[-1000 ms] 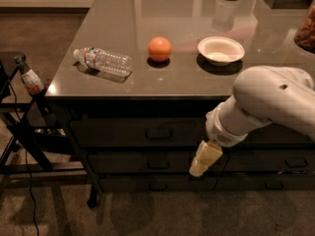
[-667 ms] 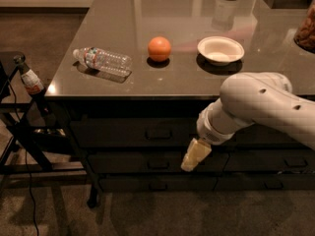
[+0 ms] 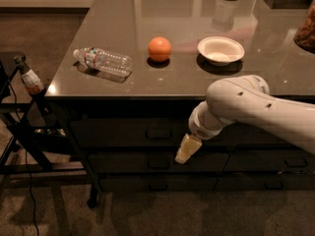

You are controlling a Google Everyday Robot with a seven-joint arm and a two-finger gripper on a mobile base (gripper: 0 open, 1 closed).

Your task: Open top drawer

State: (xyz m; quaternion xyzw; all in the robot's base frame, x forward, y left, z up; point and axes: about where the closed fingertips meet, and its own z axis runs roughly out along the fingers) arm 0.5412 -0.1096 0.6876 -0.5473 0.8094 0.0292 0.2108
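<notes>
The top drawer (image 3: pixel 128 132) is a dark front just under the tabletop, with a small rectangular handle (image 3: pixel 158 133) in its middle; it looks closed. My gripper (image 3: pixel 186 150) hangs from the white arm (image 3: pixel 246 107) in front of the drawers. Its yellowish tip is just right of and a little below the handle, level with the gap between the top and second drawers.
The tabletop (image 3: pixel 197 14) holds a lying water bottle (image 3: pixel 103 61), an orange (image 3: pixel 159 49) and a white bowl (image 3: pixel 220 50). Lower drawers (image 3: pixel 147 162) sit beneath. A dark stand (image 3: pixel 24 127) with a small bottle (image 3: pixel 30 78) is at the left, with a cable on the floor.
The arm and gripper have moved left along the drawer fronts and slightly down, ending close to the top drawer's handle. The drawer has not moved.
</notes>
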